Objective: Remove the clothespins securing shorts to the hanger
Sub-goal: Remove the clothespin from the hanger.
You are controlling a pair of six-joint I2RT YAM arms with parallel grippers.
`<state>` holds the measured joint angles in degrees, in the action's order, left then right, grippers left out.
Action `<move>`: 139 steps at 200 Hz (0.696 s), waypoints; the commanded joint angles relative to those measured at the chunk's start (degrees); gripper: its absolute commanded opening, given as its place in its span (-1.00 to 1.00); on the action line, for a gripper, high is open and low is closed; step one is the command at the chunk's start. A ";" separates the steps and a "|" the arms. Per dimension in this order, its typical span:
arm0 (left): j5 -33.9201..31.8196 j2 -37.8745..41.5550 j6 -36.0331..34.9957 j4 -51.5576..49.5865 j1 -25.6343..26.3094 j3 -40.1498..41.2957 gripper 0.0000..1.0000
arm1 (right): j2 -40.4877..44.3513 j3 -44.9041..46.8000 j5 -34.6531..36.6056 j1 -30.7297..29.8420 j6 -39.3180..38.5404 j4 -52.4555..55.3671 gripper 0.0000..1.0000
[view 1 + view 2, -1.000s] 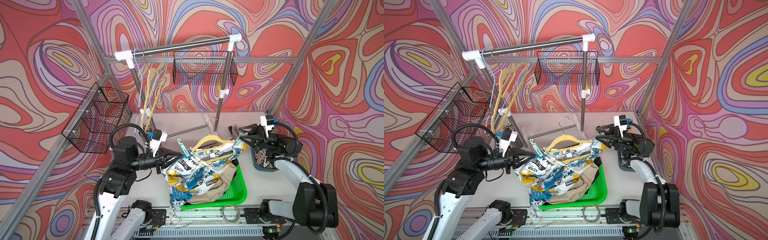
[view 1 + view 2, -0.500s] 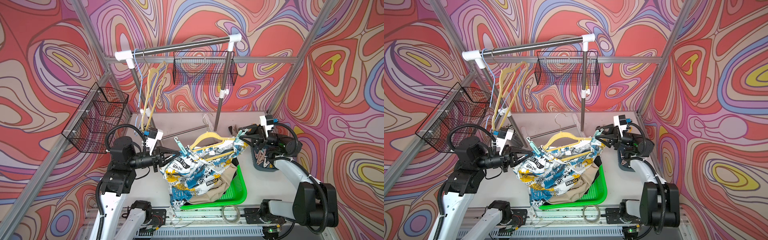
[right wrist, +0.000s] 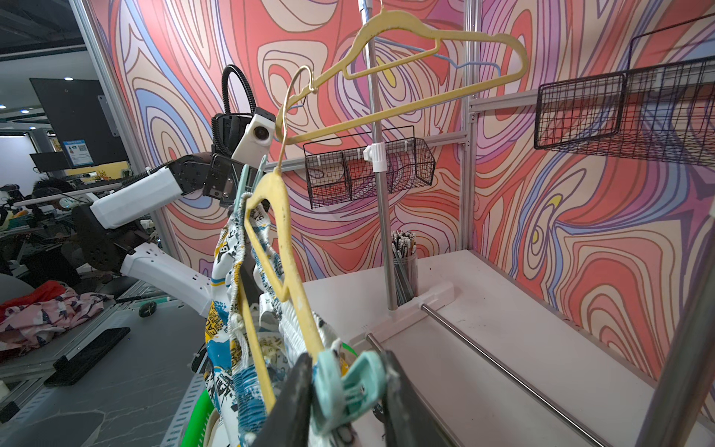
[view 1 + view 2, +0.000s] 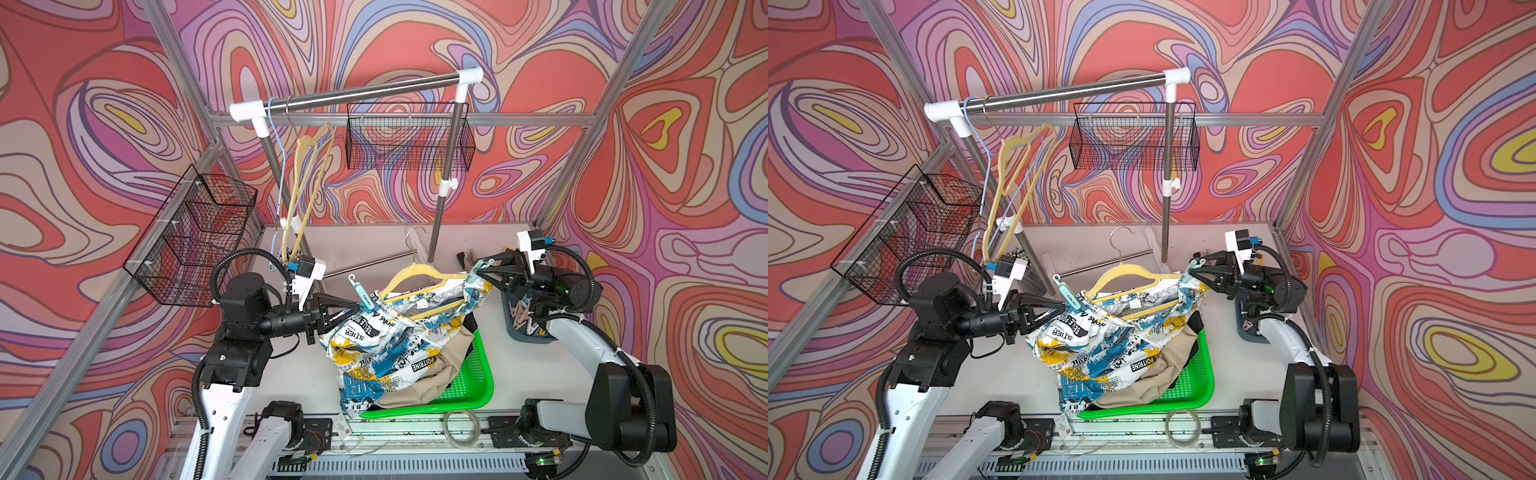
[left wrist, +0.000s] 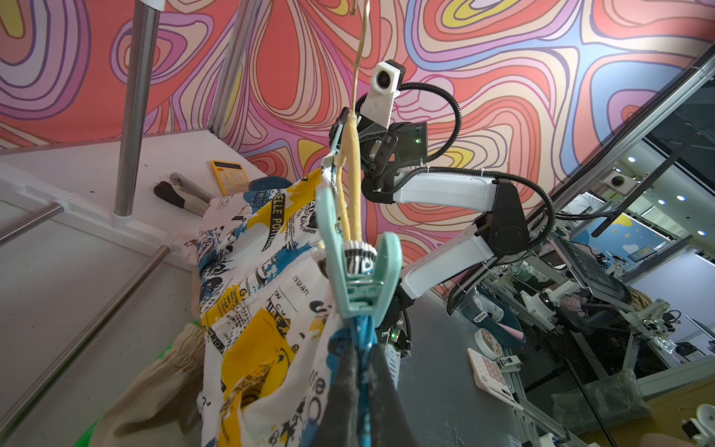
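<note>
Now we find the right gripper (image 3: 345, 369) narrowed onto a mint clothespin (image 3: 334, 393), readying its release. The left gripper (image 5: 358, 346) clamps the shorts (image 5: 251, 309).

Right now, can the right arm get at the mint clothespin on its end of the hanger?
Likely yes. The right gripper has its jaws against both handles of that mint clothespin, with nothing between. The left gripper grips the shorts at the far end, clear of it.
</note>
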<state>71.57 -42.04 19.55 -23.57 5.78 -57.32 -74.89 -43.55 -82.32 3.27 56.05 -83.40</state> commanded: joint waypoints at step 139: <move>1.42 0.95 -0.40 2.70 -0.53 0.19 -1.00 | -1.34 -3.75 0.52 -0.73 1.65 -1.94 -1.00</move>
<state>71.24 -42.02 19.55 -23.51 5.54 -57.30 -75.57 -45.23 -82.32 2.83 56.27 -83.61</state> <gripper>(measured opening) 0.065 0.187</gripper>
